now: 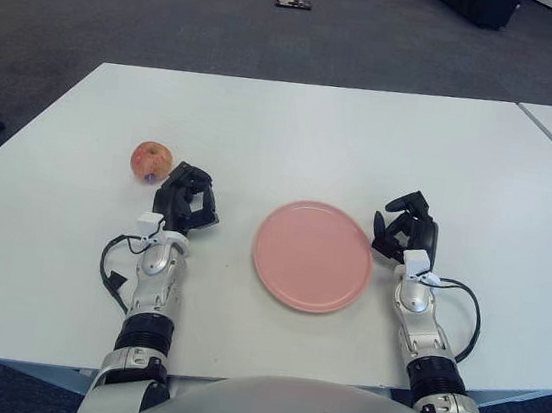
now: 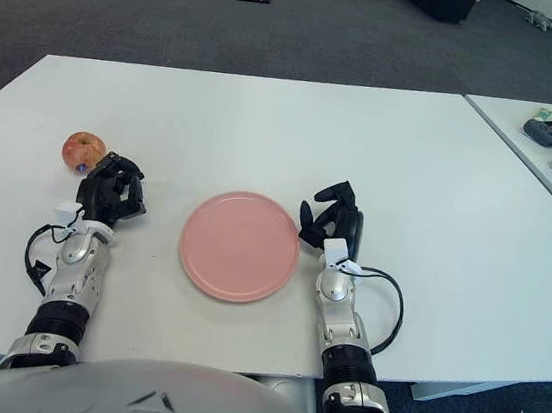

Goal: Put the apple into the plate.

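Robot torso at bottom edge | left hand (image 1: 186, 201) on table, fingers curled, holding nothing, just short of apple | right hand (image 1: 409, 230) parked beside plate (image 1: 312, 256) rim, fingers loosely curled, empty | apple (image 1: 151, 161) rests on table left of plate, well apart | judged firm, smooth, round, may roll; grasp around its widest middle.
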